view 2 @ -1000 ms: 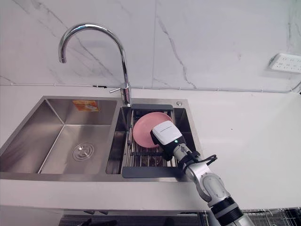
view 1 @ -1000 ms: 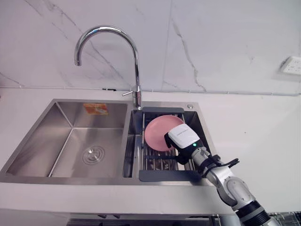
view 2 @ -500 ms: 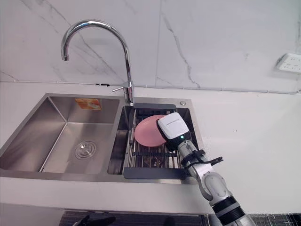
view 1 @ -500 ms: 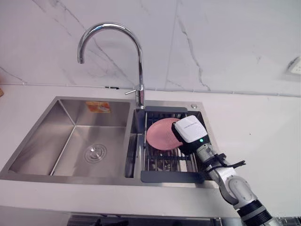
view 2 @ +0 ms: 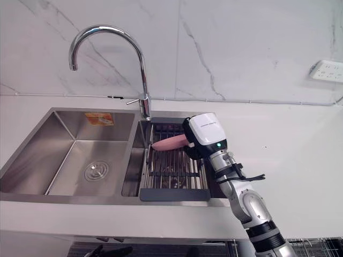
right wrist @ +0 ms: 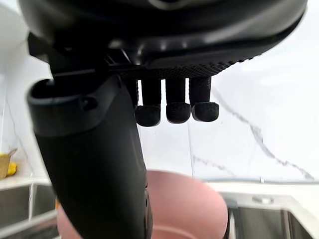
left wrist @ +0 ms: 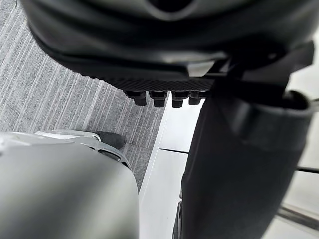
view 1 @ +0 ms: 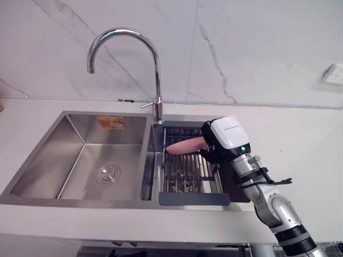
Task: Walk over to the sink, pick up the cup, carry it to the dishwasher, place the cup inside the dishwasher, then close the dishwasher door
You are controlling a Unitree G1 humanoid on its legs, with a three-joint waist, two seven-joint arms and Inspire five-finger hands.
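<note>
No cup shows; the thing in hand is a round pink plate (view 1: 185, 145). My right hand (view 1: 210, 145) is shut on its right rim and holds it steeply tipped, a little above the dish rack (view 1: 187, 175) in the sink's right basin. In the right wrist view the thumb (right wrist: 94, 164) lies over the plate (right wrist: 194, 199), with the fingers (right wrist: 177, 110) curled above it. My left hand (left wrist: 164, 50) hangs relaxed over grey carpet, with nothing in it.
A tall chrome faucet (view 1: 155, 69) rises just behind and to the left of the plate. The bare left basin (view 1: 80, 160) has a drain at its middle. White countertop (view 1: 300, 144) runs to the right, below a wall socket (view 1: 333, 72).
The right hand has lifted the plate off the rack, up and slightly right. The plate has turned from lying face-on to standing almost edge-on. The camera shifted a little.
</note>
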